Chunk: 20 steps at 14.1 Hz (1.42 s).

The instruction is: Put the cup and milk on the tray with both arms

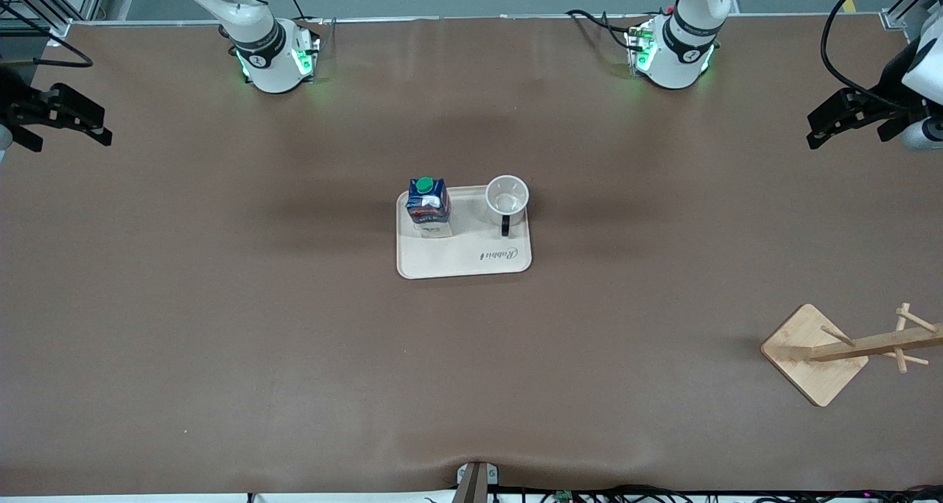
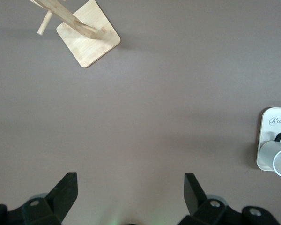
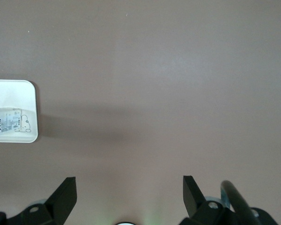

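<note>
The cream tray [image 1: 471, 264] lies at the table's middle. The blue milk carton [image 1: 429, 207] with a green cap stands upright on it, toward the right arm's end. The white cup [image 1: 507, 197] stands upright on the tray beside it, toward the left arm's end, with its black handle pointing toward the front camera. My left gripper [image 1: 814, 129] is open and empty, in the air at the left arm's end of the table. My right gripper [image 1: 70, 138] is open and empty at the right arm's end. The left wrist view shows its open gripper [image 2: 130, 187], the tray [image 2: 267, 129] and the cup [image 2: 278, 154]. The right wrist view shows its open gripper [image 3: 129, 190], the tray [image 3: 14, 93] and the milk [image 3: 4, 122].
A wooden stand with pegs on a square base [image 1: 814, 352] is at the left arm's end, nearer the front camera than the tray. It also shows in the left wrist view [image 2: 89, 37]. Brown table surface surrounds the tray.
</note>
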Available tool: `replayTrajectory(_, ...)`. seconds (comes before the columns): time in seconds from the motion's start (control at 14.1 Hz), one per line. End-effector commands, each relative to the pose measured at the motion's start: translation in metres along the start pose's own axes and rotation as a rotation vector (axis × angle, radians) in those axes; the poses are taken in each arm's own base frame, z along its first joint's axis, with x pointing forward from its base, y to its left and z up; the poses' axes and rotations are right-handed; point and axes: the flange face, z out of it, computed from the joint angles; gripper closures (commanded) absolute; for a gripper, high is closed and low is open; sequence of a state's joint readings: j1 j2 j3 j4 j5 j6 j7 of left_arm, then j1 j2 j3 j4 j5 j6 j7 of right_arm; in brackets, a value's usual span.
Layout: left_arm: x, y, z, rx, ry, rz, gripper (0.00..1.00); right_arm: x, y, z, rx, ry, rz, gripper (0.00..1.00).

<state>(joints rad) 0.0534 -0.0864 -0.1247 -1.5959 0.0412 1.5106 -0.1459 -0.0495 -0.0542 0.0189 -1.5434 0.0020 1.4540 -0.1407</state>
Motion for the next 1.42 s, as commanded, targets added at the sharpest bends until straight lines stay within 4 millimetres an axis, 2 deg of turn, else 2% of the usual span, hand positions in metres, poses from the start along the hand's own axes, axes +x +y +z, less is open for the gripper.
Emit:
replayTrajectory(0.0, -0.005, -0.003, -0.005, -0.019, 0.005, -0.001, 0.00, -0.003, 0.014, -0.003, -0.001, 0.003, -0.037, 0.00)
replayTrajectory(0.14, -0.005, -0.003, -0.005, -0.019, 0.005, -0.001, 0.00, -0.006, 0.009, -0.006, -0.002, -0.003, -0.045, 0.00)
replayTrajectory(0.42, -0.004, -0.003, -0.004, -0.019, 0.005, 0.000, 0.00, -0.007, 0.023, -0.003, 0.006, -0.007, -0.021, 0.00)
replayTrajectory(0.64, -0.004, -0.002, -0.004, -0.019, 0.006, -0.001, 0.00, -0.007, 0.018, -0.002, 0.008, -0.017, -0.029, 0.00)
replayTrajectory(0.92, -0.002, -0.003, -0.003, -0.020, 0.005, -0.003, 0.00, -0.006, 0.024, -0.017, -0.003, 0.023, -0.013, 0.00)
replayTrajectory(1.2, -0.001, -0.004, -0.006, -0.021, 0.012, 0.000, 0.00, -0.003, 0.017, -0.026, -0.010, 0.046, -0.025, 0.00)
replayTrajectory(1.34, 0.000, -0.004, -0.008, -0.022, 0.015, 0.000, 0.00, 0.004, 0.021, -0.019, -0.009, 0.042, -0.020, 0.00)
